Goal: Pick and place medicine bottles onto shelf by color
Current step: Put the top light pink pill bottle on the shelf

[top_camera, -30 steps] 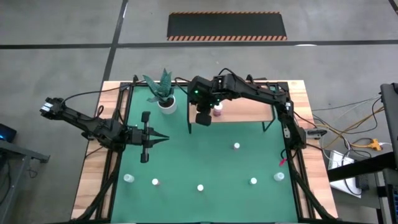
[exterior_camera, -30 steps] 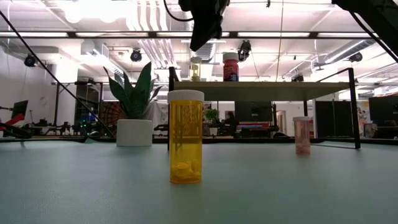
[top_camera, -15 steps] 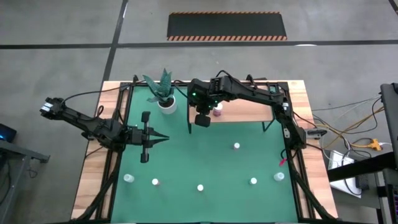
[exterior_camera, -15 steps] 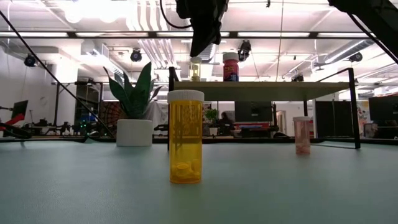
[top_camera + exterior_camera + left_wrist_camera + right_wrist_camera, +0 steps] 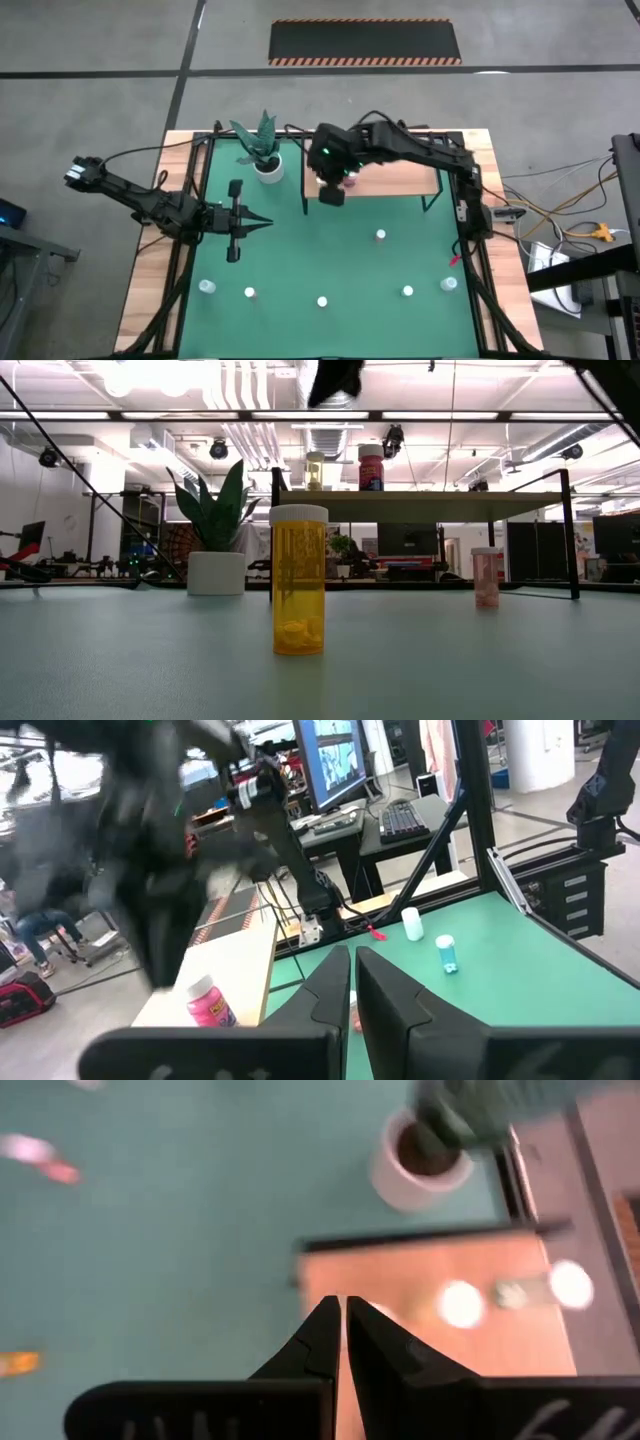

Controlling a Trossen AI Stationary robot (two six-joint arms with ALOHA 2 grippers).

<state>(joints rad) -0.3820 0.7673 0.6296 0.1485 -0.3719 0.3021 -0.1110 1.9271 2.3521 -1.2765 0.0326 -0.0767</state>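
Note:
The shelf (image 5: 390, 178) stands at the far side of the green mat. In the low view a yellowish bottle (image 5: 315, 471) and a magenta bottle (image 5: 371, 467) stand upright on the shelf (image 5: 430, 493). On the mat nearer the camera stand a yellow bottle (image 5: 298, 580) and a pink bottle (image 5: 486, 577). My right gripper (image 5: 331, 192) hangs shut and empty above the shelf's left end; its wrist view shows the shut fingertips (image 5: 342, 1318) and two white caps (image 5: 461, 1304) on the board. My left gripper (image 5: 262, 222) waits shut over the mat's left part.
A white pot with a green plant (image 5: 266, 160) stands left of the shelf. Several small bottles stand along the mat's near edge (image 5: 322, 300), and one stands mid-mat (image 5: 380, 235). A teal bottle (image 5: 446, 954) and a whitish bottle (image 5: 411, 925) show in the left wrist view.
My right gripper has risen away from the shelf's left end and shifted a little toward the table's right edge; in the low view it has climbed almost out of the picture's top. The bottles on the shelf stay upright where they were.

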